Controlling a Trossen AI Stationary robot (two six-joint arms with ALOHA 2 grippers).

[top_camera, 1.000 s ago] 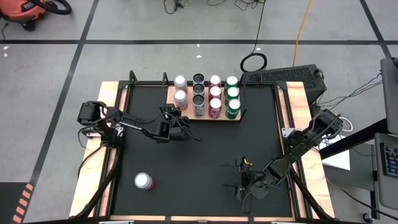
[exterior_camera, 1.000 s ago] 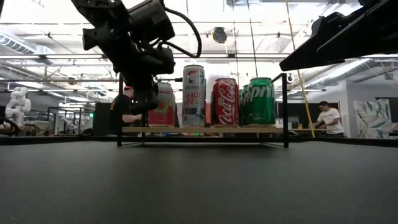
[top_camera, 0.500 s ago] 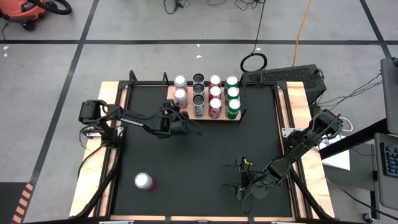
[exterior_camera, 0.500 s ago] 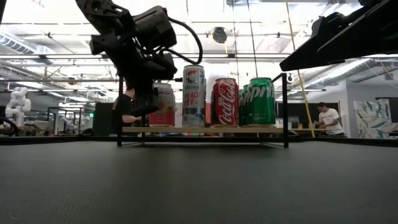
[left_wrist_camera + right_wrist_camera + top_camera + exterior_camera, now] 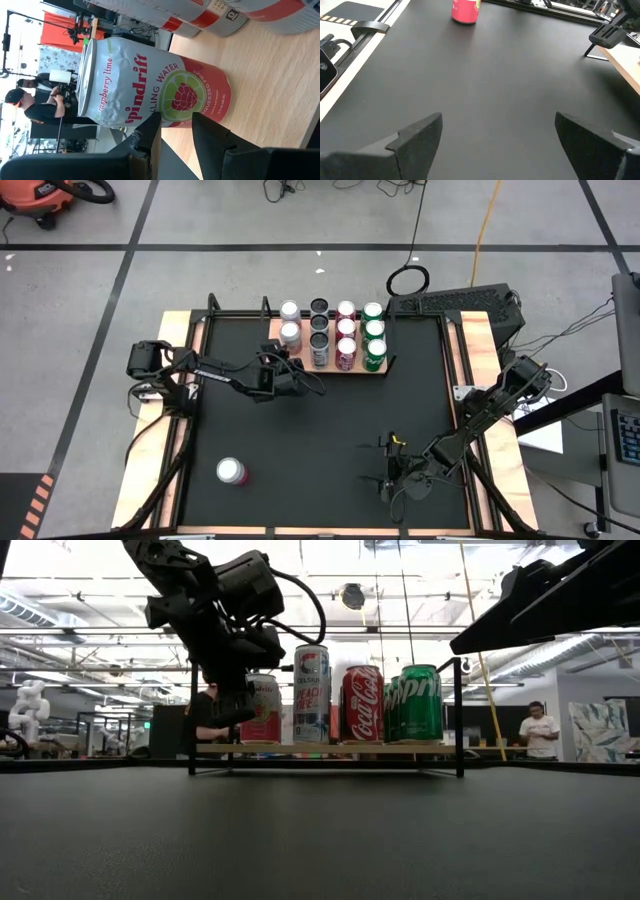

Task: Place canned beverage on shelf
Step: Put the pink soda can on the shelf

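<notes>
The shelf [image 5: 360, 371] is a wooden board at the mat's far side, with several upright cans in rows. In the left wrist view, a white and pink Spindrift can [image 5: 150, 82] stands on the wood [image 5: 270, 90], near the board's left end. My left gripper [image 5: 175, 122] is just short of that can's lower part, its fingers a narrow gap apart with nothing between them. In the low view it [image 5: 235, 712] hangs in front of the can [image 5: 263, 710]. A pink can [image 5: 231, 471] stands alone at the mat's near left. My right gripper [image 5: 388, 470] waits open at the near right.
Black brackets [image 5: 459, 715] rise at the shelf's ends. A Coca-Cola can [image 5: 362, 703] and a green can [image 5: 420, 702] stand in the front row. Wooden strips [image 5: 175, 430] edge the mat. The open mat [image 5: 330, 440] lies between the shelf and the near edge. People stand in the room beyond.
My left gripper has swung a little toward the table's far edge, closer to the shelf's left end, and has since stopped. The gap between its fingers looks the same.
</notes>
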